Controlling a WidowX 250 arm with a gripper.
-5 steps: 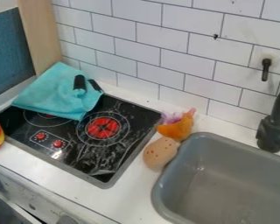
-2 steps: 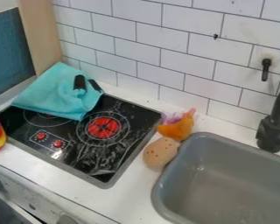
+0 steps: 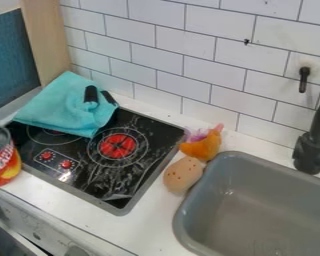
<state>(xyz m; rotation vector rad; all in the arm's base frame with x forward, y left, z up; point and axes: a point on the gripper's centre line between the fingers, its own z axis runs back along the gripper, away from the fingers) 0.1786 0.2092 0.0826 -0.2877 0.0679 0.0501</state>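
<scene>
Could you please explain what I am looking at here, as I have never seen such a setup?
A fixed camera looks down at a slant on a toy kitchen, the workspace of a black robot arm with a two-finger gripper. A turquoise cloth partly covers the black stovetop. A can with a colourful label stands at the left edge. Between stovetop and grey sink lie a tan, speckled object and an orange one. Whether anything is held, I cannot tell.

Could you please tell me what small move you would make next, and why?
I would probably ease the can slightly back from the front edge of the counter, since its lower end looks close to that edge, beside the stovetop.
</scene>
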